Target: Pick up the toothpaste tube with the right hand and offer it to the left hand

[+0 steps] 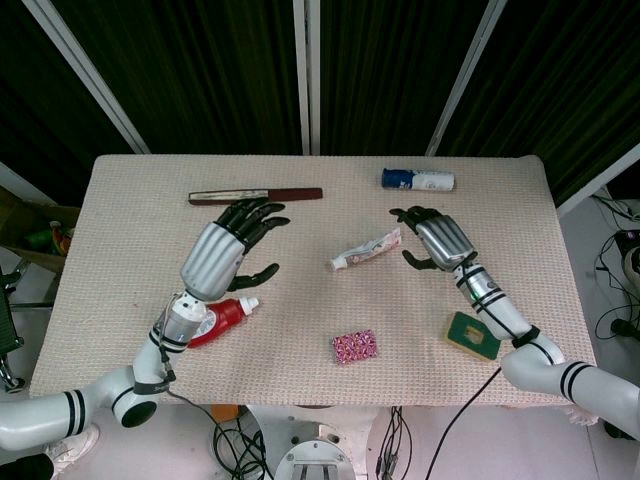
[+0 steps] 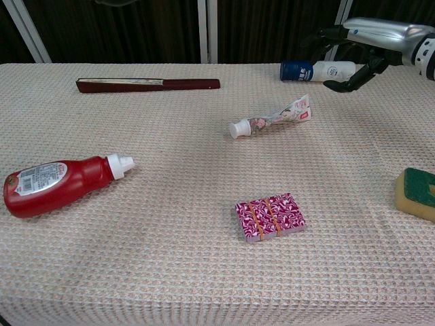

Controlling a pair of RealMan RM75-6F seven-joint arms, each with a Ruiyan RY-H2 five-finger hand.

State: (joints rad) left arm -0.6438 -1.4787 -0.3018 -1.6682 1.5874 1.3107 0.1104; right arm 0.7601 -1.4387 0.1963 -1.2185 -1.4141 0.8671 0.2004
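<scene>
A table (image 1: 120, 300) under a beige waffle-weave cloth stands before dark curtains with white posts. The tube (image 1: 366, 250) lies near the table's middle, cap toward the left edge, untouched. The right hand (image 1: 437, 240) hovers just beside its crimped end, fingers spread, holding nothing. The left hand (image 1: 225, 250) hangs open and empty above the red bottle (image 1: 222, 318); only the head view shows it.
</scene>
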